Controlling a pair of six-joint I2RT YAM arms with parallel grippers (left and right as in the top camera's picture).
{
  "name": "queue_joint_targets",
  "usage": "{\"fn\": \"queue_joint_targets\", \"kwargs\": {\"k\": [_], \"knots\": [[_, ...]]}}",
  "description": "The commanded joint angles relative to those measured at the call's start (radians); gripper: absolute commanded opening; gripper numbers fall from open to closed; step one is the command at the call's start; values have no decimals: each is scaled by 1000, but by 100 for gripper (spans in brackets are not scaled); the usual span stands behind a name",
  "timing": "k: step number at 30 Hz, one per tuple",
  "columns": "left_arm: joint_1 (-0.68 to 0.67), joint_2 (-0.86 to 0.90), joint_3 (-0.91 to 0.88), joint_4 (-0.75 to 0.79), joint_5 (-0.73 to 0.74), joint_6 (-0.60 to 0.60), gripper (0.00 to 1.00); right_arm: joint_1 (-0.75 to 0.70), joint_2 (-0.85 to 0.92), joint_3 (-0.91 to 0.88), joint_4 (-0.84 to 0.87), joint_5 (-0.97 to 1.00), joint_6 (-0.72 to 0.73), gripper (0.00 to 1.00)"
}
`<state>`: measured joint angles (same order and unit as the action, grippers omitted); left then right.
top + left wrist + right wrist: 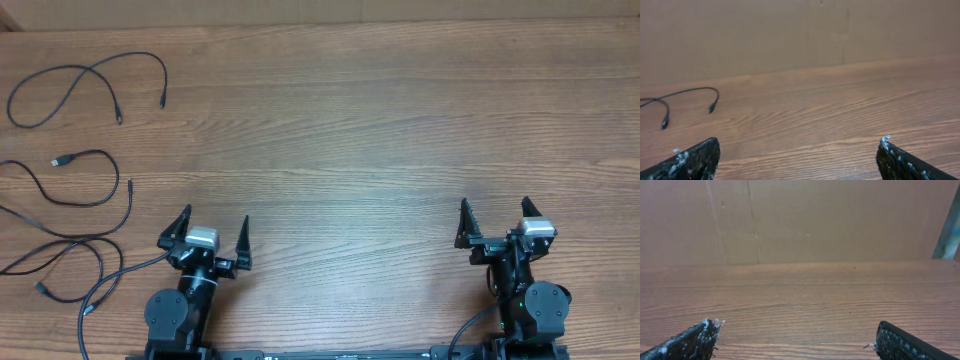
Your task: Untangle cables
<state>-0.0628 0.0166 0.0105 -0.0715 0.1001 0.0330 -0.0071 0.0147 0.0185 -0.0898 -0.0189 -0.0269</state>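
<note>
On table [350, 120] left side: cables [60, 160] lie loose. Left gripper [215, 216], right gripper [495, 203] both spread wide, holding nothing.

The cables [100, 238] were thin black cords lying flat on the counter [350, 120], all out at the 9 to 10 o'clock side. The top cord [135, 54], near 10 o'clock, made a loose wavy loop. It lay apart from the rest, with its two small plug ends pointing toward 6 o'clock. Below it, a curved cord ended in a silver-tipped plug [60, 160]. Near 8 o'clock the lower cords [42, 289] crossed each other and ran off the 9 o'clock edge. The left wrist view showed a far cord [690, 91] at 9 o'clock with two plug ends.
</note>
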Motion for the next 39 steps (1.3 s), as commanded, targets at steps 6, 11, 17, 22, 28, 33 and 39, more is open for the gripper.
{"fn": "queue_joint_targets", "kwargs": {"k": [6, 11, 17, 22, 28, 33, 39], "knots": [[10, -14, -6, -6, -138, -110, 99, -5, -12, -10, 5, 7, -5, 100], [10, -14, -6, -7, -136, -153, 100, -5, -12, -10, 5, 7, -5, 100], [10, -14, -6, -8, -126, -84, 99, -5, -12, -10, 5, 7, -5, 100], [10, -14, -6, -6, -106, -66, 99, -5, -12, -10, 5, 7, -5, 100], [10, -13, -6, -6, -107, -66, 100, -5, -12, -10, 5, 7, -5, 100], [10, -13, -6, -6, -107, -66, 99, -5, -12, -10, 5, 7, -5, 100], [10, -13, -6, -6, -107, -66, 99, -5, -12, -10, 5, 7, -5, 100]]}}
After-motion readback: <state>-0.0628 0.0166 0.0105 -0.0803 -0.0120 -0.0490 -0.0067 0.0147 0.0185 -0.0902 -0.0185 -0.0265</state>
